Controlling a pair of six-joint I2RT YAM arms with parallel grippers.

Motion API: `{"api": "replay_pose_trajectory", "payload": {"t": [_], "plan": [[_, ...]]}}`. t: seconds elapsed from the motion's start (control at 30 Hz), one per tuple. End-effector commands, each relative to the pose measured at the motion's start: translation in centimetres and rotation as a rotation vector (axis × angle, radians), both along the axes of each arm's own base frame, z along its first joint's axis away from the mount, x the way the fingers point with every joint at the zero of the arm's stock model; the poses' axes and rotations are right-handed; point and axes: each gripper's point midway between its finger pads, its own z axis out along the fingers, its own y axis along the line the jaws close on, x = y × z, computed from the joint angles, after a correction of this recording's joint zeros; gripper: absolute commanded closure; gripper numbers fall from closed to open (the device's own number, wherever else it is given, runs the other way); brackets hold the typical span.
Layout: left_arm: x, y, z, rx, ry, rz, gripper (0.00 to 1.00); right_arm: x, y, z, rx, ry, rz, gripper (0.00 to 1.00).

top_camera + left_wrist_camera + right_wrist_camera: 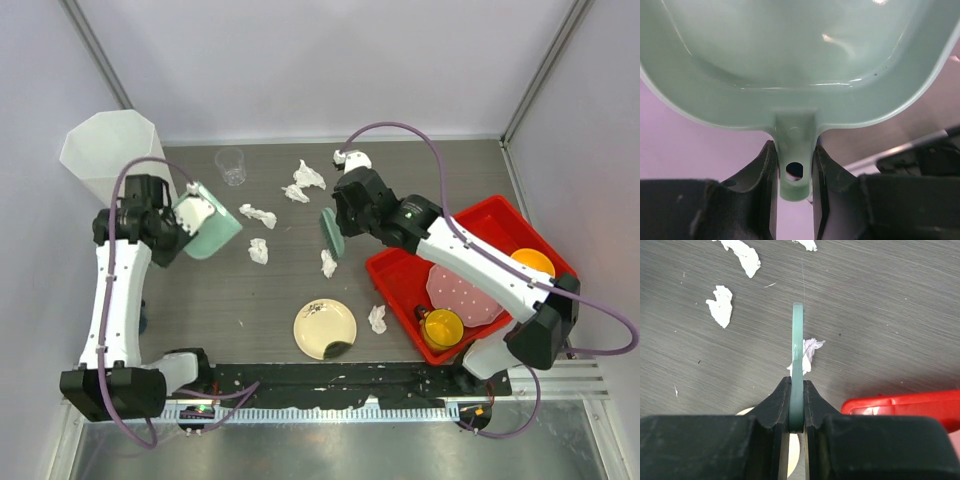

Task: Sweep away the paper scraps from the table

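Several white paper scraps lie on the dark table (430, 170): at the back (352, 157), in the middle (308, 176) (258, 215) (258, 251), and nearer (328, 263) (377, 318). My left gripper (190, 215) is shut on the handle (794, 165) of a mint-green dustpan (212, 228), held at the left; its bowl (800, 60) fills the left wrist view. My right gripper (345, 215) is shut on a thin green brush (330, 232), seen edge-on (798, 345) just above a scrap (811, 349). More scraps (720, 305) (742, 252) lie left of it.
A clear cup (230, 165) stands at the back. A cream plate (325, 328) lies near the front. A red tray (400, 272) at the right holds a pink plate, a yellow cup and an orange item; its rim shows in the right wrist view (905, 405). A white bin (110, 150) stands at the back left.
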Motion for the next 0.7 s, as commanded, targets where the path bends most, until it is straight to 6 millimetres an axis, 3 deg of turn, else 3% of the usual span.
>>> {"api": "replay_pose_trajectory", "payload": {"t": [0.0, 0.07, 0.1, 0.2, 0.3, 0.33, 0.37, 0.4, 0.43, 0.47, 0.57, 0.63, 0.67], "plan": [[-6.7, -1.9, -4.3, -0.069, 0.242, -0.044, 1.0, 2.0, 2.9, -0.2, 0.057, 0.001, -0.009, 0.99], [-7.7, -1.7, -6.2, -0.054, 0.315, -0.057, 1.0, 2.7, 3.6, 0.1, 0.059, -0.011, -0.007, 0.99], [-8.4, -0.9, -7.9, -0.011, 0.37, -0.057, 1.0, 3.2, 4.5, -0.4, 0.065, -0.009, 0.007, 0.99], [-8.8, 0.2, -11.1, 0.049, 0.453, -0.071, 1.0, 3.9, 7.5, 0.5, 0.126, -0.019, 0.094, 0.99], [-8.6, 0.8, -13.2, 0.08, 0.534, -0.091, 1.0, 4.2, 11.1, 0.4, 0.182, 0.014, 0.2, 0.99], [-8.4, 1.1, -13.6, 0.088, 0.56, -0.081, 1.0, 4.5, 12.1, 1.2, 0.205, 0.007, 0.218, 0.99], [-8.3, 1.2, -14.0, 0.092, 0.58, -0.079, 1.0, 4.8, 13.2, -0.2, 0.189, 0.033, 0.229, 0.99], [-7.8, 1.2, -14.2, 0.094, 0.586, -0.076, 1.0, 4.9, 13.4, -1.0, 0.169, 0.051, 0.224, 0.99], [-7.6, 1.4, -14.9, 0.094, 0.624, -0.073, 1.0, 5.4, 14.1, 0.1, 0.183, 0.038, 0.224, 0.99], [-7.3, 1.6, -15.2, 0.103, 0.63, -0.064, 1.0, 6.0, 14.7, -1.9, 0.155, 0.068, 0.217, 0.99], [-6.1, 2.0, -16.0, 0.121, 0.649, -0.064, 1.0, 7.1, 14.9, -2.2, 0.116, 0.065, 0.18, 0.99], [-5.3, 2.0, -16.1, 0.119, 0.644, -0.067, 1.0, 8.0, 14.3, -3.8, 0.043, 0.064, 0.134, 0.99], [-5.0, 2.0, -16.5, 0.118, 0.658, -0.07, 1.0, 8.3, 14.4, -3.4, 0.04, 0.051, 0.127, 0.99]]}}
